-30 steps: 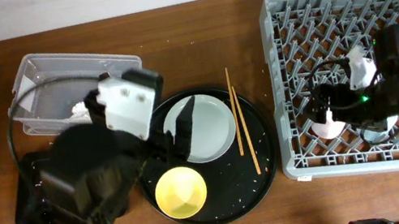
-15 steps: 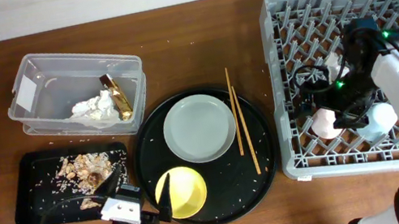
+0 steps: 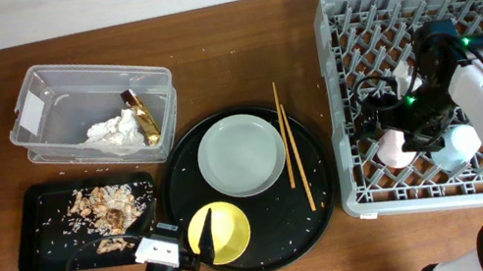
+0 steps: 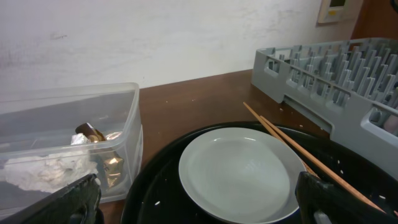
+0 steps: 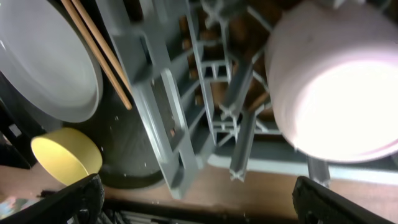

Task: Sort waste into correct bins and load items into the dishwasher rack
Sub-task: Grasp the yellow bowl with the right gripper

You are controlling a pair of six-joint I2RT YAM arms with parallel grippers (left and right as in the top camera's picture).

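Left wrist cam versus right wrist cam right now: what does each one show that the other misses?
Only the left wrist view shows the clear tub, holding the crumpled tissue and the brown-gold wrapper. Only the right wrist view shows the pink cup sitting in the dishwasher rack, and the yellow bowl on the round black tray. Both show the grey-green plate, the chopsticks beside it, part of the tray and part of the rack.
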